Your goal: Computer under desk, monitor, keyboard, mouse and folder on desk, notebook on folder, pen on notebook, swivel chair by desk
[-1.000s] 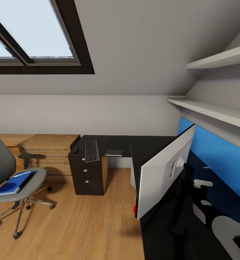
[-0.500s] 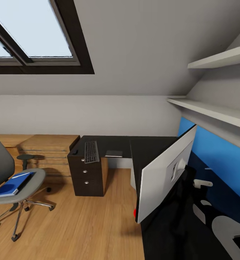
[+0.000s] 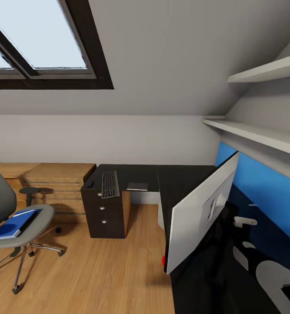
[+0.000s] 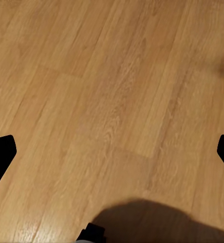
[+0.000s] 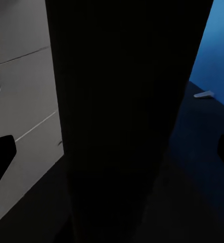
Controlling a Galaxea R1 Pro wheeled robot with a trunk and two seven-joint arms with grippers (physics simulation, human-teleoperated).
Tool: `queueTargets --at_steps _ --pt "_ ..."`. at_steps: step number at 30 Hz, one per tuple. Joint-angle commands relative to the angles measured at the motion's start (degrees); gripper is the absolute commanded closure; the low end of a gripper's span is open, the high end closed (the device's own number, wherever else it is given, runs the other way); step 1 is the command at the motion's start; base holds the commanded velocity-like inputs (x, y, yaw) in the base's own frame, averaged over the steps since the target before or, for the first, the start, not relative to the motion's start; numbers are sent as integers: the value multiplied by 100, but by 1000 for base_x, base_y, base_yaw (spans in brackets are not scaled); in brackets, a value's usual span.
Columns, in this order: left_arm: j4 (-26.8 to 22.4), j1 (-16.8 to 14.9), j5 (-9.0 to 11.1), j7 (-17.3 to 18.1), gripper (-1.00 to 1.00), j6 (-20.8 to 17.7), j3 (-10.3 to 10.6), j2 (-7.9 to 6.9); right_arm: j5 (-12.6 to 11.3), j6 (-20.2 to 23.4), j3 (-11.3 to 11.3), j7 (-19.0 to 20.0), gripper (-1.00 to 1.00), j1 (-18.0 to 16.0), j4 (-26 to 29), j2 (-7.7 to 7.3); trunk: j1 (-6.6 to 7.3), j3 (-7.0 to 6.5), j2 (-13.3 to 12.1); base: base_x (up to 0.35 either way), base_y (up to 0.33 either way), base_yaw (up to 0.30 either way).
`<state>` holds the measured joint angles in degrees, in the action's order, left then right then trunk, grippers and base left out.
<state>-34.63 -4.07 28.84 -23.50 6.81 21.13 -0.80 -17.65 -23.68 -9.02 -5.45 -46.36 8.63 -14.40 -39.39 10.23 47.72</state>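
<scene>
Under the sloped attic ceiling the black table already carries the monitor at right and the keyboard at frame centre. The blue folder lies on the swivel chair at lower left, well apart from the table, so that move looks undone. Both pincers' finger tips sit wide apart, empty: left pincer over floor, right pincer by the table.

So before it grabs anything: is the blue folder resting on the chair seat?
Touching. The head view shows the folder lying flat on the swivel chair's grey seat, with no gap beneath it.
</scene>
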Motion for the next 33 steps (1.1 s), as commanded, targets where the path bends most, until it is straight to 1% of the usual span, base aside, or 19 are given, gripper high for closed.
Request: queueTargets --at_steps 1,7,8,33 --pt "-2 -6 60 -41 -100 33 49 -8 -36 -14 -49 -27 -100 -5 -2 -2 -1 9 7 15 0 0" --pt "0 -6 60 -41 -100 32 56 -8 -36 -14 -51 -27 -100 -5 -2 -2 -1 9 7 5 0 0" --pt "0 -6 60 -41 -100 32 57 -8 -36 -14 -51 -27 100 -5 -2 -2 -1 9 7 2 0 0" --pt "-1 -6 60 -41 -100 42 84 -8 -28 -57 -64 -9 100 -5 7 -2 -1 9 7 0 0 0"
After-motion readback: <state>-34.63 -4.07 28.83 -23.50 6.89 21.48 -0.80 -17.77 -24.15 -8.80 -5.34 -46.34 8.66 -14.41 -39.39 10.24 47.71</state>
